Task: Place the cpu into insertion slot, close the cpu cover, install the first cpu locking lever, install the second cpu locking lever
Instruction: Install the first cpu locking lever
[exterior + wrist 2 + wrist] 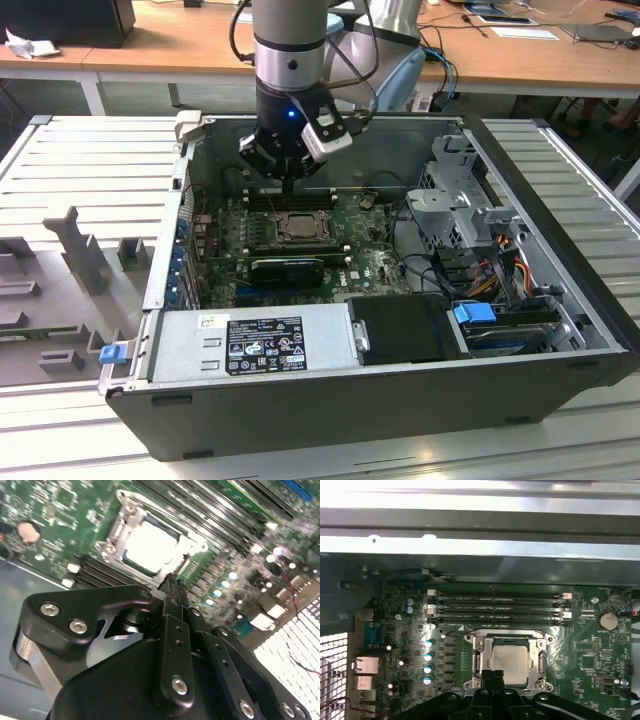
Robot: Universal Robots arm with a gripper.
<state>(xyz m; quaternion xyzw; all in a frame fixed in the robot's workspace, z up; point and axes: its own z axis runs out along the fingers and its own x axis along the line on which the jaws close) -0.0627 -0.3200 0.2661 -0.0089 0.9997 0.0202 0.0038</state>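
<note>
The cpu (512, 660) (150, 547) (297, 226) lies flat in the insertion slot (510, 641), its pale metal top facing up. The cpu cover (476, 656) (192, 542) is down around it as a metal frame. The locking levers lie down along its sides. My gripper (495, 674) (172, 581) (288, 186) hangs just above the socket's edge. Its fingers (175, 610) are shut together with nothing between them.
Memory sticks (495, 607) run beside the socket, and a black finned card (288, 268) lies on its other side. A power supply (250, 345), drive cage (465, 200) and cables (500, 260) crowd the case. A grey fixture (80, 260) sits outside at the exterior view's left.
</note>
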